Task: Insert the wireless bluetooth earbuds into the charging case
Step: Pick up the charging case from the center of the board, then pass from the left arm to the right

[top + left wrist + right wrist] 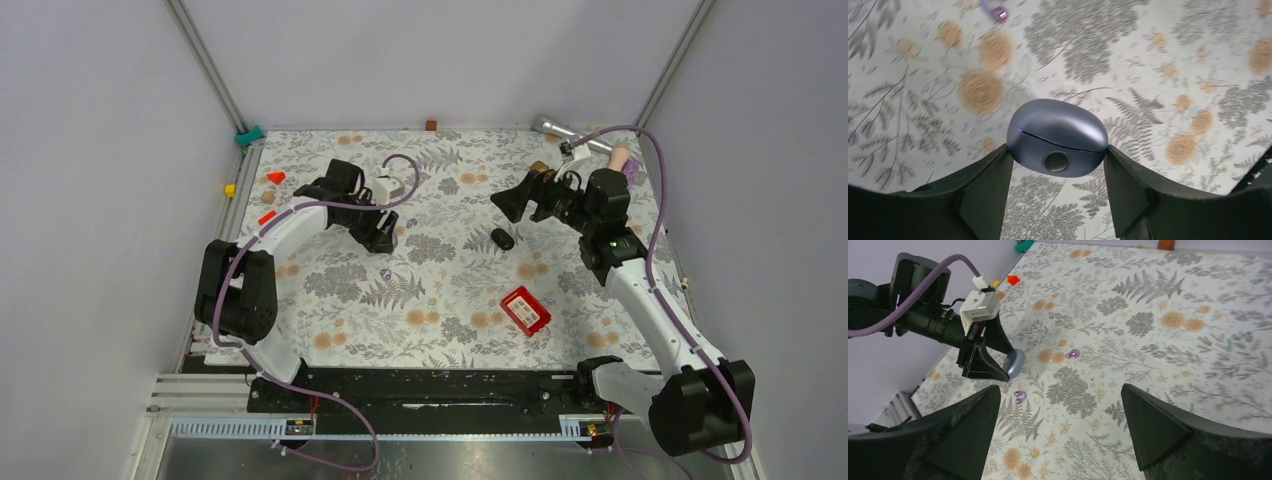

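Observation:
My left gripper (1058,151) is shut on the purple-blue oval charging case (1058,136), with one finger on each end, and holds it closed just above the floral cloth. The case also shows in the right wrist view (1015,362). Two pale purple earbuds lie loose on the cloth, one (1072,353) beyond the case and one (1019,396) nearer; both show in the top view (412,230) (386,272). A black oval case (502,239) lies mid-table. My right gripper (512,200) is open and empty, raised above the cloth and facing the left arm. No black earbuds are in view.
A red tray (525,310) lies front right of centre. Small red blocks (276,177) and a yellow block (230,190) sit at the left edge, near a teal clamp (248,134). A silver cylinder (555,127) and a brown block (431,125) lie at the back edge.

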### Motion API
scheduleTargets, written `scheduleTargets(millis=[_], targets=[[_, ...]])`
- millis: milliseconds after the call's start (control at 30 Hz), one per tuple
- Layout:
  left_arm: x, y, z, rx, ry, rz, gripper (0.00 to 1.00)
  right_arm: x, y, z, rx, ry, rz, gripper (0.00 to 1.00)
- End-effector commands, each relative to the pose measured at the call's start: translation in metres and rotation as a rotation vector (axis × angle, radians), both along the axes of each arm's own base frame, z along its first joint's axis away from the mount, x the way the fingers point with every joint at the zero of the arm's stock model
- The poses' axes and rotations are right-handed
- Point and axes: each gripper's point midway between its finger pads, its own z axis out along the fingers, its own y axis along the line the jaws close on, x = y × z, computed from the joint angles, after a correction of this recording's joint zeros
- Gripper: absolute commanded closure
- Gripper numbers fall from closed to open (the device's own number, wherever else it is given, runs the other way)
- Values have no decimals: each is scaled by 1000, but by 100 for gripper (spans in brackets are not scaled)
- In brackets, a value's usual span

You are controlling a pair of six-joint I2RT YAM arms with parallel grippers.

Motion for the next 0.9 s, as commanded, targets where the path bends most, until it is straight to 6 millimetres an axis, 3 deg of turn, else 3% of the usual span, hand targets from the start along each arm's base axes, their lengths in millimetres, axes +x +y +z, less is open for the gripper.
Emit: scheduleTargets(millis=[0, 200, 400, 567, 867], targets=[[-23, -42, 33, -98, -60, -161, 45, -5, 23, 1, 124, 41, 131, 3], [-47, -87, 53, -106, -92, -303, 45, 0, 37, -23, 195, 168, 188, 8], [-60, -125, 77, -140, -122, -384, 45, 5, 54, -65, 211, 319, 205, 12], [-60, -137, 91, -161, -140, -391, 45, -4, 81, -94, 190, 409, 272, 13], [-57, -135, 89, -152, -156, -361, 45, -34, 121, -95, 172, 414, 458, 15]])
